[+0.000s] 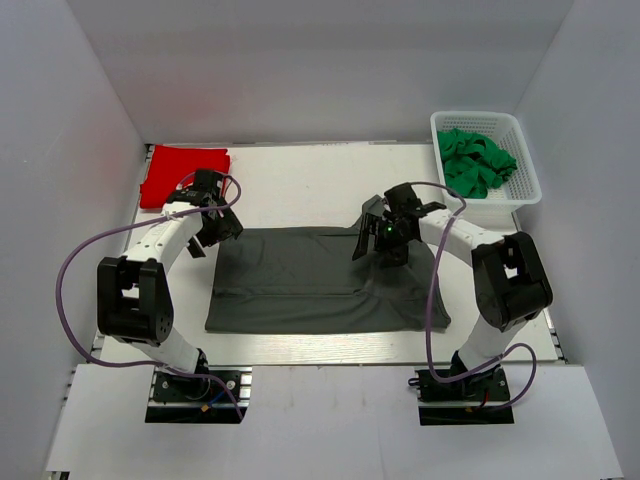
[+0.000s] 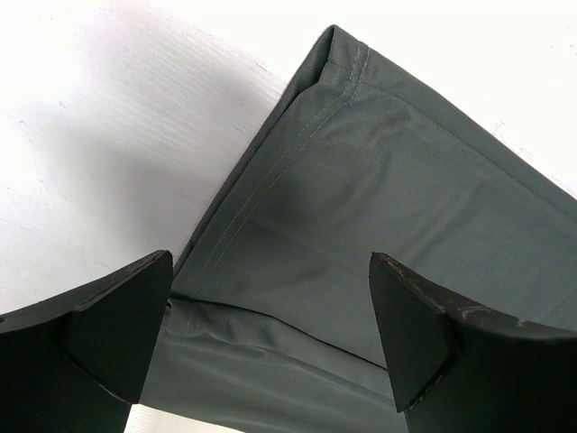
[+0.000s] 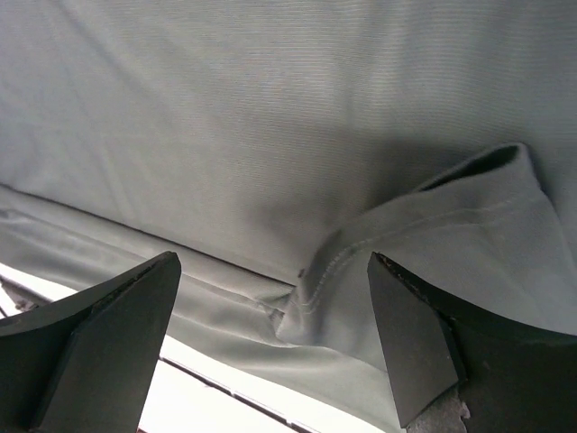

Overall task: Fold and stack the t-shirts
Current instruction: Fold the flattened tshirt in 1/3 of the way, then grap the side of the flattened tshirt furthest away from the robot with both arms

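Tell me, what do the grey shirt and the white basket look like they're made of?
Grey shirt: soft matte cloth, probably cotton; it creases, and the left wrist view shows a stitched hem. White basket: likely rigid plastic, with a slotted lattice wall.

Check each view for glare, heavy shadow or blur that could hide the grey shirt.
Top external: even light, sharp throughout; the grey shirt reads clearly on the bright table. Left wrist: table nearly washed out, a soft shadow beside the shirt's edge, stitching crisp. Right wrist: a dark shadow band across the cloth, hem stitches legible; the right gripper's fingers show as near-black shapes.
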Robot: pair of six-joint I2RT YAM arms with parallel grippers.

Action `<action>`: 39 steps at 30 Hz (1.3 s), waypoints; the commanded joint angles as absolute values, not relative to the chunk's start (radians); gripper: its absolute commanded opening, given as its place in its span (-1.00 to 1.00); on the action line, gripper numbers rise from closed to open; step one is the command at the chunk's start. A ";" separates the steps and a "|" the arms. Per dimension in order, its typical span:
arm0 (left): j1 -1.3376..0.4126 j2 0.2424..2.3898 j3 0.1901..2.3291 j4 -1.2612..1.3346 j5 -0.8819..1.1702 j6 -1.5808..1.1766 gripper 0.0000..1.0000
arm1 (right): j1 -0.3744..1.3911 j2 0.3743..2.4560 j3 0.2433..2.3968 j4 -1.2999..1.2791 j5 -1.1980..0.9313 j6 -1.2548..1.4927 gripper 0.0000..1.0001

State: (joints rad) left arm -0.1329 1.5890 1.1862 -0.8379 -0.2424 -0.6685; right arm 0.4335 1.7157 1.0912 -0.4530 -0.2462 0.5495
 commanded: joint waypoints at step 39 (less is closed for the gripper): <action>-0.129 2.023 1.407 -0.669 -0.249 -0.643 -0.72 | 0.327 2.310 1.898 -0.456 0.063 0.227 0.77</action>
State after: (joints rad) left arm -0.1329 2.0201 1.4338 -0.6754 -0.2611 -0.6468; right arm 0.3328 2.3280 1.9171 -0.4686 0.0319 0.2447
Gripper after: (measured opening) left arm 0.172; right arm 0.889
